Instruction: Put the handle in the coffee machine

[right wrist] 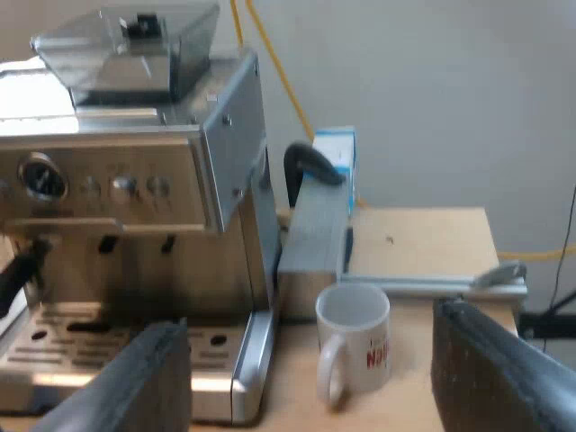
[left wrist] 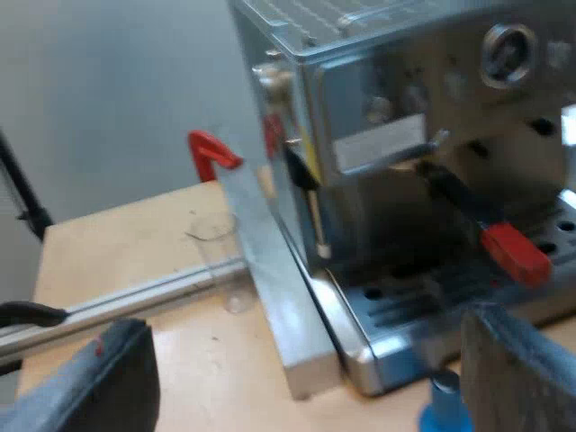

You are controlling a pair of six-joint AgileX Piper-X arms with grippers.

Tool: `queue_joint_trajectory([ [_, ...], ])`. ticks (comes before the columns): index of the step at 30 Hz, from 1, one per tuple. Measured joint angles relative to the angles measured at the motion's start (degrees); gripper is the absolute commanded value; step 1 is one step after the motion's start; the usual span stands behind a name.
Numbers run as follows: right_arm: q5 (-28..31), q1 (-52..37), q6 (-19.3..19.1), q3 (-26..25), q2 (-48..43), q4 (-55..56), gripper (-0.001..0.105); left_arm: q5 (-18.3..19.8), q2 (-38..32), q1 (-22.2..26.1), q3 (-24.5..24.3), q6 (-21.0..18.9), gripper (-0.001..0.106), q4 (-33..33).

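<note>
The espresso machine point(left wrist: 405, 135) stands close ahead of my left gripper point(left wrist: 306, 360). The holder's dark handle with its red end point(left wrist: 515, 254) sticks out from the machine's front, above the drip tray point(left wrist: 396, 306). My left gripper is open, with nothing between its fingers point(left wrist: 99, 382). A blue tamper point(left wrist: 445, 409) sits on the table just under it. My right gripper point(right wrist: 310, 346) is also open, facing the machine point(right wrist: 135, 180) and its bean hopper point(right wrist: 126, 45). A white mug point(right wrist: 355, 346) with red print stands on the table ahead, between the fingers' line of sight.
A clear measuring glass point(left wrist: 216, 261) stands on the wooden table point(left wrist: 135, 234) beside a metal block point(left wrist: 279, 288) and a metal rail point(left wrist: 126, 304). A red clamp point(left wrist: 211, 155) rises behind. A blue-and-white box point(right wrist: 335, 153) sits behind the block point(right wrist: 315, 225).
</note>
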Motion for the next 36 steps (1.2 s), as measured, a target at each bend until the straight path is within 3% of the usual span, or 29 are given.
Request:
queue_joint_trajectory([
  [3,-0.1,0.0,-0.1,0.8,0.0,-3.0,0.059,-4.6,0.0,0.0,2.0,-2.2,0.071,-3.5],
  [6,-0.1,0.0,-0.1,2.0,0.0,-5.0,0.059,-6.1,0.0,0.0,3.8,-3.0,0.071,-5.5],
  [10,-0.1,0.0,-0.1,3.9,0.0,-6.9,0.059,-6.4,0.1,0.0,5.6,-3.2,0.071,-7.5],
  [18,-0.1,0.0,-0.1,15.6,0.1,-14.7,0.059,-6.9,0.1,0.0,13.8,-3.3,0.071,-13.7],
  [31,-0.1,0.0,0.0,27.7,0.3,-16.9,0.059,-6.9,0.2,0.0,24.3,-3.3,0.071,-13.8],
  [36,-0.1,0.0,0.0,31.7,0.4,-16.4,0.059,-6.9,0.2,0.0,25.9,-3.3,0.071,-13.8],
])
